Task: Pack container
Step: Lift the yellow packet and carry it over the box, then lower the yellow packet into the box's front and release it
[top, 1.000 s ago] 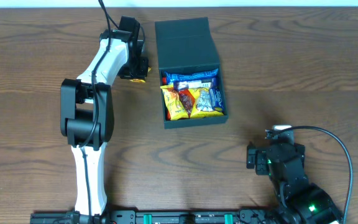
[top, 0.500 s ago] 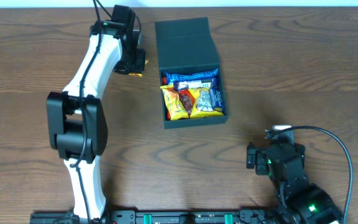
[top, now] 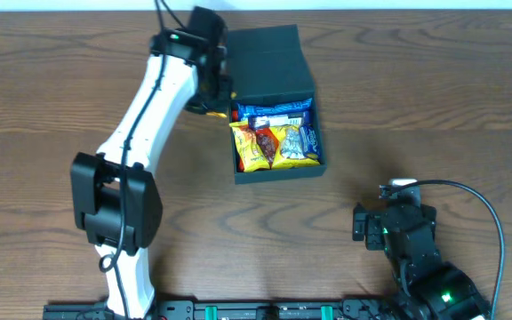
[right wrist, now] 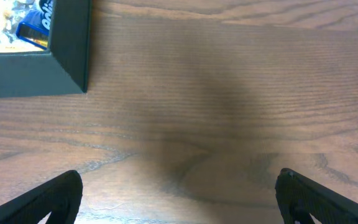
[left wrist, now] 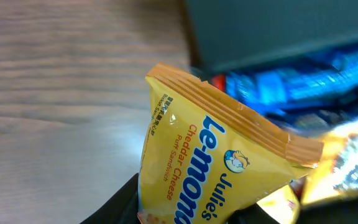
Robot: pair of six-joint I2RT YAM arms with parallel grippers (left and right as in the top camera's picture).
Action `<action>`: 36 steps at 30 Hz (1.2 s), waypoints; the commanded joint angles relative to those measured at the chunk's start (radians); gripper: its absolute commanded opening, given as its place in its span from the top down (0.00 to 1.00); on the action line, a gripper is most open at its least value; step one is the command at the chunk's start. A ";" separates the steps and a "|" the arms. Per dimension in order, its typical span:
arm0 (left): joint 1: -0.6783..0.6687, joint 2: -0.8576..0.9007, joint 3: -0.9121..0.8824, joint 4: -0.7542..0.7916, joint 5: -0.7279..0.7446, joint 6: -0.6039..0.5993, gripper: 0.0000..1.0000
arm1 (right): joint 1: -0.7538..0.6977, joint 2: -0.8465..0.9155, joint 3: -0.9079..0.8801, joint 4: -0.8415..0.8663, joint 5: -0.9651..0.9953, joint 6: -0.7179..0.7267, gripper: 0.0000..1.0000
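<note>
Right gripper (right wrist: 179, 177) is the closest thing to me, by the near edge of the brown wood-grain table (top: 469, 98) toward its right corner. On my right wrist view its two black fingers (right wrist: 48, 199) stand spread wide, with only bare wood between them, so nothing is held there. Up in the left corner of that view I catch one near corner of the dark teal-green matte square cardboard container (top: 278, 172).

From overhead, the container rests past the middle of the table, well apart from the right gripper. Its hinged flap lid (top: 268, 60) is folded back toward the far edge. I see the inside crowded with snacks: a yellow foil bag (top: 250, 149) against the left wall, a silver-and-blue pack (top: 308, 140) against the right wall, and blue wrappers (top: 274, 114) along the far wall.

At the container's far left corner, where lid meets box, I have the left gripper (top: 213, 96). It is pinched on a yellow plastic Julie's Le-mond cheddar cheese sandwich packet (left wrist: 210, 162). My left wrist view shows that packet tilted, its crimped orange seam uppermost, with the blue wrappers and the dark lid just behind it. I cannot tell whether the packet touches the box.
</note>
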 commanded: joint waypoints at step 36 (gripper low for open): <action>-0.432 -0.023 -0.005 -0.097 -0.341 -0.851 0.65 | -0.008 -0.004 -0.005 -0.002 0.011 0.017 0.01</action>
